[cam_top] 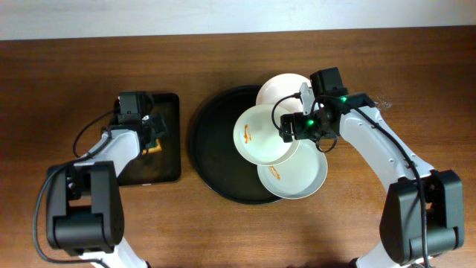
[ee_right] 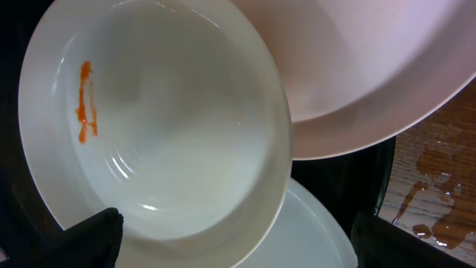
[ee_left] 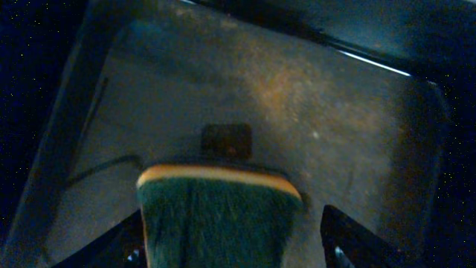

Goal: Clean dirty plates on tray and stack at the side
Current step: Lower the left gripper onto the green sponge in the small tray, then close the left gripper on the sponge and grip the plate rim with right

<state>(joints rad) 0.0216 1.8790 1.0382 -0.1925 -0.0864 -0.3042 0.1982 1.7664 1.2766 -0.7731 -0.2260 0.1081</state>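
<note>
The large round black tray (cam_top: 212,160) holds three overlapping plates. A white plate (cam_top: 281,88) leans on the far rim. A white middle plate (cam_top: 256,141) carries an orange smear. A pale plate (cam_top: 301,179) at the near right also has a smear. My right gripper (cam_top: 291,128) hovers open over the middle plate's right edge. In the right wrist view (ee_right: 242,249) its fingers straddle the smeared plate (ee_right: 171,126), above the lower plate (ee_right: 320,238) and below the far plate (ee_right: 372,67). My left gripper (cam_top: 154,134) is open around a green sponge (ee_left: 216,223).
A smaller rectangular black tray (cam_top: 163,160) lies at the left under the left gripper and sponge; its floor (ee_left: 297,112) looks scuffed. A wet patch (ee_right: 431,186) marks the wooden table (cam_top: 416,74) right of the round tray.
</note>
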